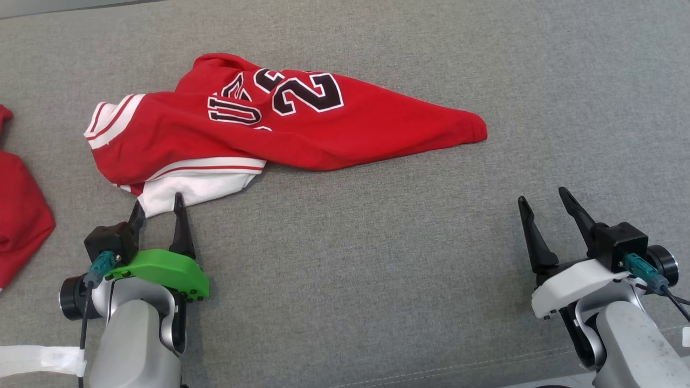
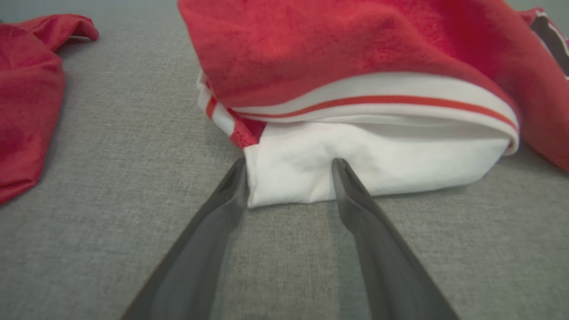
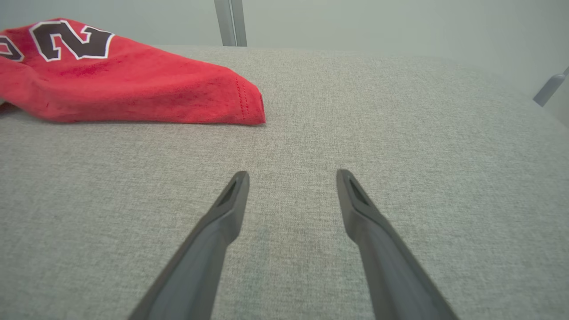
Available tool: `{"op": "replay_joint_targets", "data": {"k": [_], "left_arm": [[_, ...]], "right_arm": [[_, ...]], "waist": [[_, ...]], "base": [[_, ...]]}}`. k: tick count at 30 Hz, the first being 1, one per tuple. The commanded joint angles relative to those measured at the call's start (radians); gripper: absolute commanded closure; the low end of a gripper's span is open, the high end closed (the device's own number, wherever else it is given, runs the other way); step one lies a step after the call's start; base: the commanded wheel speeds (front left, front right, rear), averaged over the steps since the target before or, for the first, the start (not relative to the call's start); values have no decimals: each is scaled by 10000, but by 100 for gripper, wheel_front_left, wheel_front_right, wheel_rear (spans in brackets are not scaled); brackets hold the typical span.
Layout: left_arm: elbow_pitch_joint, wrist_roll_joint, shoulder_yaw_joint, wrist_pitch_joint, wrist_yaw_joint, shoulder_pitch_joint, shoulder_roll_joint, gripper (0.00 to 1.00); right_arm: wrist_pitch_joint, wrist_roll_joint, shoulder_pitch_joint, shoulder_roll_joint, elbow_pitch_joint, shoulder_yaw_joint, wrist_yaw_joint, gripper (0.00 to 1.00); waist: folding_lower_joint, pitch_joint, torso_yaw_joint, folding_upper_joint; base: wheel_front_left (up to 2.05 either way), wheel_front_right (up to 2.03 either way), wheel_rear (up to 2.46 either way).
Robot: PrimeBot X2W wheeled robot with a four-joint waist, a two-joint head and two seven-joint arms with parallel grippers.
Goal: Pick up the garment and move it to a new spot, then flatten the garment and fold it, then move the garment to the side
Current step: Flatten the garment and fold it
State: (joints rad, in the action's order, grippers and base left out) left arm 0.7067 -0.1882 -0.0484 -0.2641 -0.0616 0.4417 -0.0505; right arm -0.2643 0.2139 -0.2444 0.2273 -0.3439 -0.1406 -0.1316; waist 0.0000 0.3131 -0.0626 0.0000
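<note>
Garment (image 1: pixel 280 134): red jersey with white striped trim, crumpled on the grey surface (image 1: pixel 345 258), left of centre in the head view; one red end tapers out to the right.
Lettering (image 1: pixel 302 94): dark with white edging, broken by folds; a "2" reads plainly, the rest is creased under.
Left gripper (image 1: pixel 157 205): jaws spread wide, set either side of the white corner nearest the robot, nothing pinched; whether the tips press the cloth is hard to tell.
Hidden: in the head view, its left finger tip is lost at the white corner's edge.
Right gripper (image 1: pixel 542 195): jaws wide and empty over bare surface, well apart from the tapered end.
Second red cloth (image 1: pixel 21 215): at the left edge, cut off by the frame; what it is cannot be made out.
</note>
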Motion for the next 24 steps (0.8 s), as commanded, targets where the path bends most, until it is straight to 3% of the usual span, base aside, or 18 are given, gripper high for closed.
{"op": "replay_joint_targets", "data": {"k": [1, 2, 3, 4, 13, 24], "left_arm": [[-8, 25, -24, -3, -39, 79, -15, 50], [-43, -17, -6, -3, -79, 71, -13, 64], [-123, -44, 30, -3, -100, 55, -15, 86], [-198, -77, 80, -3, -121, 13, -14, 100], [-1668, -524, 804, -3, -248, -635, -11, 100], [-3984, -909, 2071, -3, 7, -1359, -12, 100]], "right_arm": [[-2, 7, 63, 5, 22, 40, 17, 0], [-2, 12, 46, -1, 6, 49, 17, 0], [-2, 14, 27, -15, -6, 57, 17, 0], [-2, 16, 13, -35, -18, 64, 17, 0], [-1, 27, 226, -153, -134, 81, 17, 0], [-1, 103, 742, -492, -367, 135, 17, 0]], "waist": [[0, 24, -15, 0], [0, 24, -9, 0], [0, 19, 5, 0], [0, 5, 28, 0], [0, -516, 595, 0], [0, -1533, 2093, 0]], "base": [[0, 0, 0], [0, 0, 0], [0, 0, 0], [0, 0, 0], [0, 0, 0], [0, 0, 0]]}}
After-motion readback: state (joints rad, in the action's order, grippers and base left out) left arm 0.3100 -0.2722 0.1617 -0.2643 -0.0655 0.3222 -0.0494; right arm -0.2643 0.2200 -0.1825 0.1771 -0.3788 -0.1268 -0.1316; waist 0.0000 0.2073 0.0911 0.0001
